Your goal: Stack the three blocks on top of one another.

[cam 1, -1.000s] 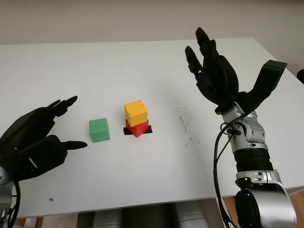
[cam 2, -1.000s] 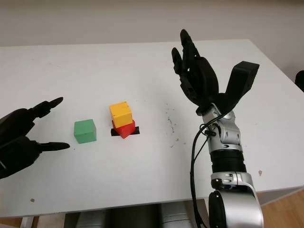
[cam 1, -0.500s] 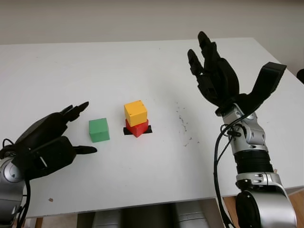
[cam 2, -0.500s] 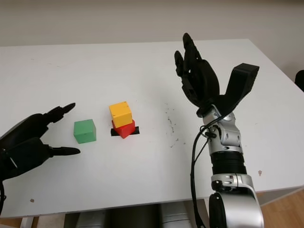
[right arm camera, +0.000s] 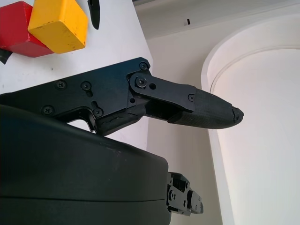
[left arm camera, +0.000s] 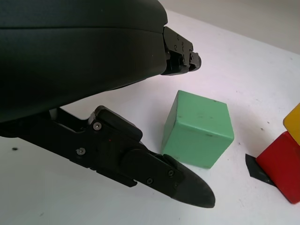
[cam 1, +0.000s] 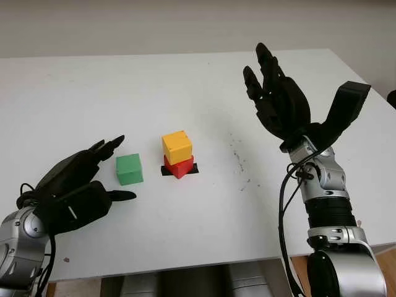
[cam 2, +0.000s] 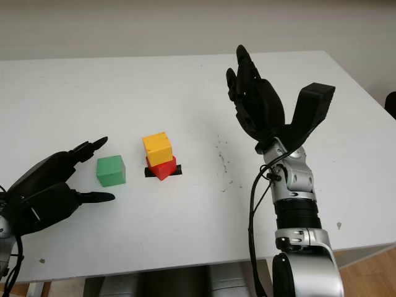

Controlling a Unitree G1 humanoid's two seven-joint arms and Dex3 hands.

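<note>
A green block (cam 1: 129, 169) stands alone on the white table (cam 1: 93, 93). To its right a yellow block (cam 1: 177, 146) sits on a red block (cam 1: 179, 166), which stands on a black mark (cam 1: 190, 171). My left hand (cam 1: 93, 174) is open just left of the green block, its fingers (left arm camera: 187, 190) on either side of the block's near edge without touching it. In the left wrist view the green block (left arm camera: 199, 129) lies close between the fingers. My right hand (cam 1: 278, 99) is open, raised above the table to the right of the stack.
A trail of small dark specks (cam 1: 238, 158) marks the table right of the stack. The table's front edge (cam 1: 185, 263) runs near my arms, and its right edge (cam 1: 365, 80) passes behind the right arm.
My left hand has moved right toward the green block, from well apart to flanking it. The right hand has barely shifted. The blocks stay where they were.
</note>
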